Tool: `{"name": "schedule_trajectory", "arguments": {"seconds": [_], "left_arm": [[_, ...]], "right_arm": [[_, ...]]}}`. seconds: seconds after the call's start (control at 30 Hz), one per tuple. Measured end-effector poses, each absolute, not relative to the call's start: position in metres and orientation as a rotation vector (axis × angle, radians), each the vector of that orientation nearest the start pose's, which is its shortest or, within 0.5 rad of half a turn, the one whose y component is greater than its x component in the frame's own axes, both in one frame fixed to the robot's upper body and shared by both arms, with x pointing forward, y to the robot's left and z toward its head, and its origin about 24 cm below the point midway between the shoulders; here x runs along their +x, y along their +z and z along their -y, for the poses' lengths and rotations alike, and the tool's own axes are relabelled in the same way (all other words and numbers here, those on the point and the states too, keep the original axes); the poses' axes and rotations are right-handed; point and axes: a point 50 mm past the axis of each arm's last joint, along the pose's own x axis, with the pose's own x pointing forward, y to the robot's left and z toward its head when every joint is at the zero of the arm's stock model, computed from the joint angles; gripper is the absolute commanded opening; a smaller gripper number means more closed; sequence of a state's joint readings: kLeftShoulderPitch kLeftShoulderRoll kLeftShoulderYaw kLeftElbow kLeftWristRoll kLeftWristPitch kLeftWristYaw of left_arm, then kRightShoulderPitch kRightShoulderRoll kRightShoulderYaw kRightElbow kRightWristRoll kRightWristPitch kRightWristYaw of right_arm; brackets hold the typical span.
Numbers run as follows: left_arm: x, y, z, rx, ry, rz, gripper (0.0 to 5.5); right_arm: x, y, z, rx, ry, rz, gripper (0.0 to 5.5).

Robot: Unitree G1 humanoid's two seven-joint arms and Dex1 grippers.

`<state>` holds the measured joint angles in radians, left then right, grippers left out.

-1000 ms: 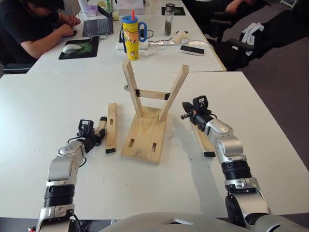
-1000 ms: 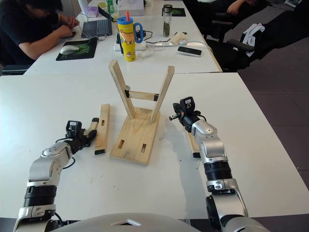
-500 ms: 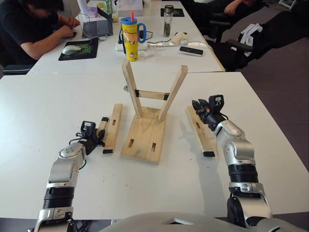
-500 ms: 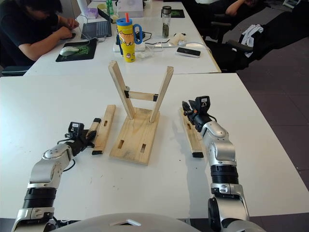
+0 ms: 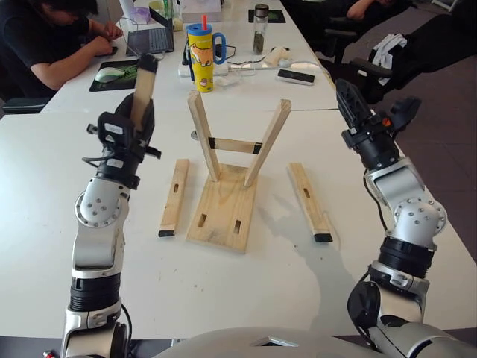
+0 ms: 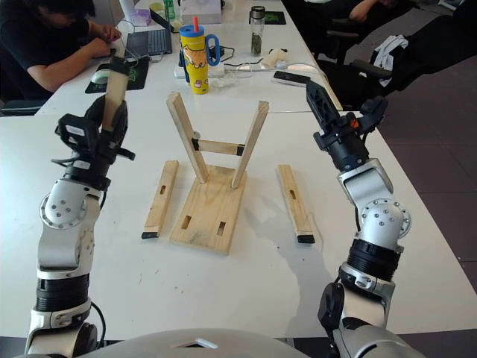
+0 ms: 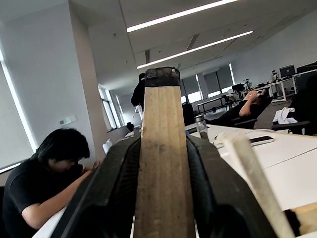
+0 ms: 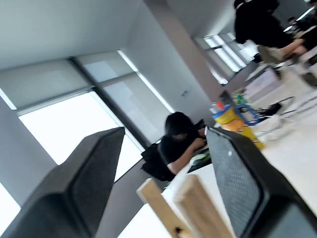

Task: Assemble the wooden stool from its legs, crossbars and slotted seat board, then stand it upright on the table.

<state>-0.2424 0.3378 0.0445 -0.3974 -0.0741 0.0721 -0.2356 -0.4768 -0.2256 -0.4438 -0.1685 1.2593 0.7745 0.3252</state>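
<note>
While the left gripper, high at the far left, clamps a short pale wooden bar with a dark end cap upright, a slotted pale wooden leg lies flat to its near right, long axis near-to-far, beside the pale slotted wooden seat board. The right gripper hangs wide open and empty at the far right, so the left arm is nearer. Left wrist view: 2 fingers pinch the bar, lower end hidden. Right wrist view: nothing between its spread fingers.

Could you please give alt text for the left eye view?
The left gripper holds a crossbar nearly upright. On the table the seat board lies flat, two legs standing in it, a loose leg each side; the right gripper is raised, open.
</note>
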Motion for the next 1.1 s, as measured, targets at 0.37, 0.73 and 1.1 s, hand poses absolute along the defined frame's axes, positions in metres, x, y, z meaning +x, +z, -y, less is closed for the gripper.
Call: {"name": "schedule_trajectory", "arguments": {"seconds": [0.37,0.73,1.1], "left_arm": [[0.251,0.168,-0.095,0.287,-0.700,0.470,1.30],[0.248,0.156,-0.090,0.282,-0.718,0.435,1.30],[0.248,0.152,-0.090,0.310,-0.721,0.421,1.30]], "right_arm": [[0.275,0.190,0.121,0.984,1.032,0.055,3.04],[0.280,0.179,0.120,1.029,1.013,0.000,1.71],[0.282,0.171,0.119,1.010,0.977,-0.035,0.44]]}}
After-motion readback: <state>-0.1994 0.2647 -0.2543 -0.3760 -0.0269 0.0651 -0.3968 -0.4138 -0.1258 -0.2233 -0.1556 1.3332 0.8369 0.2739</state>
